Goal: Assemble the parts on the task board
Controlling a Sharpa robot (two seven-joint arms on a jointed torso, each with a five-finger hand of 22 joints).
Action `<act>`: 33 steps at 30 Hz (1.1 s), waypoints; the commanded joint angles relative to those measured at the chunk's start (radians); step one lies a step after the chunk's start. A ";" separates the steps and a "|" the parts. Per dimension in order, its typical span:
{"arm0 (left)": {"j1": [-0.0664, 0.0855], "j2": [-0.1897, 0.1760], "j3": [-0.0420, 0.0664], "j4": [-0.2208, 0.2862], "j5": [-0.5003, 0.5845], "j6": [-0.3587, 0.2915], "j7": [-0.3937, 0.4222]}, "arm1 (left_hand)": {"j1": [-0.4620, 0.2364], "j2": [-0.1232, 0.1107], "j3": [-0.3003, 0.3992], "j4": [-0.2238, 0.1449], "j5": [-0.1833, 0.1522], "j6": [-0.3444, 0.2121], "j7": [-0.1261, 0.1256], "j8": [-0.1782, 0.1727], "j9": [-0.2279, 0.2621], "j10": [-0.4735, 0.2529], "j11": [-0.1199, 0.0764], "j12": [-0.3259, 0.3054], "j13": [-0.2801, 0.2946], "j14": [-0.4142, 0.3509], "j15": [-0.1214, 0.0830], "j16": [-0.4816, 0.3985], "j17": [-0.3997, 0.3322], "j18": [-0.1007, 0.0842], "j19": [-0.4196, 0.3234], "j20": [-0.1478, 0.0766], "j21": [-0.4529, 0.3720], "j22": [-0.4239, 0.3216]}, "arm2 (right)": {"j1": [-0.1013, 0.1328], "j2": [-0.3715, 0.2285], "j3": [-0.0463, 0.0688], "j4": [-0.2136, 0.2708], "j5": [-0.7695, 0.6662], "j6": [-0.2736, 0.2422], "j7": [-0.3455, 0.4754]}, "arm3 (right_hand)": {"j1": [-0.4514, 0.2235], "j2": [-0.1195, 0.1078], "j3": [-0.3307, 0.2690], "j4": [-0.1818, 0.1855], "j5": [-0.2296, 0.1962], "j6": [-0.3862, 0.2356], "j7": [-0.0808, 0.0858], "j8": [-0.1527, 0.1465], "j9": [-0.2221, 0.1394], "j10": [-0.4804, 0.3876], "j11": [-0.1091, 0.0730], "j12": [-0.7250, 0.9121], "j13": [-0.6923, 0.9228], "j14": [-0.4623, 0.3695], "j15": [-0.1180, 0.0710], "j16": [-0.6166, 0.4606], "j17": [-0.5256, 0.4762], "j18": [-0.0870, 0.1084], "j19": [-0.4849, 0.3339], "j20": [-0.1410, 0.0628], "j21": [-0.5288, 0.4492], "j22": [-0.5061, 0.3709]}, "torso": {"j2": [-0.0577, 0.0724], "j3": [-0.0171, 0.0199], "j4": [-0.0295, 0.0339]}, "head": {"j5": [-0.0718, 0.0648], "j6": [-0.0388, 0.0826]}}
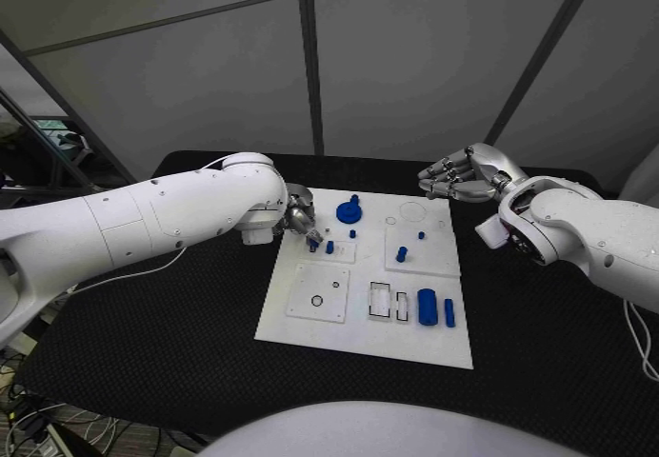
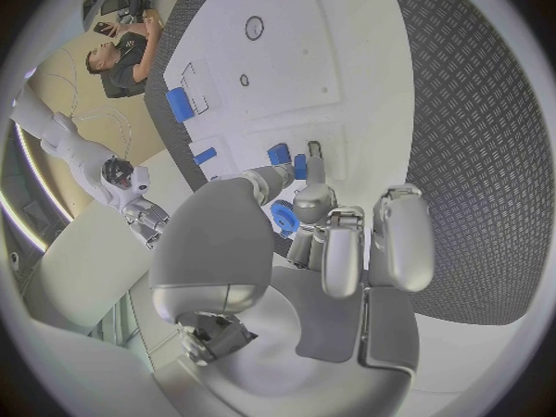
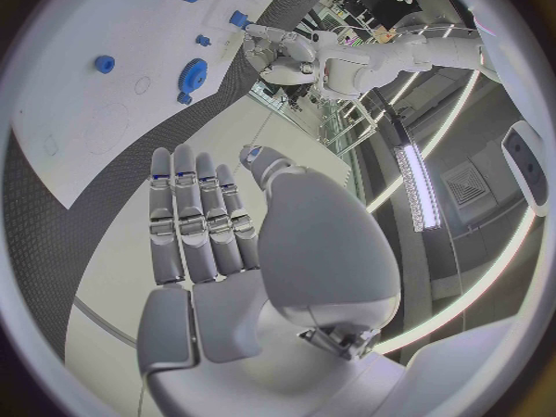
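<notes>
A black textured table filled the lower part of the head view, backed by grey wall panels split by dark seams. The white task board lay in the middle of the frame, its long axis running from the lower edge toward the upper centre. Along its right side two blue cylindrical parts lay flat side by side, long axes parallel to the board's right edge; a small blue peg stood upright above them, and a round blue gear-like part sat near the board's upper left. The left hand reached in from the left over the board's upper-left corner, fingertips down and closed on a small blue part, which the left wrist view showed pinched between its fingers just above the board. The right hand hovered at the upper right, off the board's far corner, fingers loosely curled and holding nothing; the right wrist view showed its fingers stretched out side by side, apart from the thumb.
</notes>
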 commanded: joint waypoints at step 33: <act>-0.001 0.001 -0.014 0.011 -0.065 0.036 -0.015 | -0.014 -0.005 0.154 -0.153 0.012 0.000 -0.004 0.009 0.005 0.013 -0.001 0.008 0.004 0.094 -0.006 0.000 0.225 -0.033 0.026 -0.003 0.006 0.167 | 0.001 0.003 0.001 -0.001 0.003 0.007 0.007 | -0.011 0.002 0.004 0.000 0.003 -0.003 0.002 -0.003 -0.001 -0.004 0.001 -0.005 -0.001 -0.007 0.000 -0.003 -0.001 0.004 0.004 0.005 -0.007 -0.001 | 0.000 0.0000 -0.0003 | 0.003 -0.002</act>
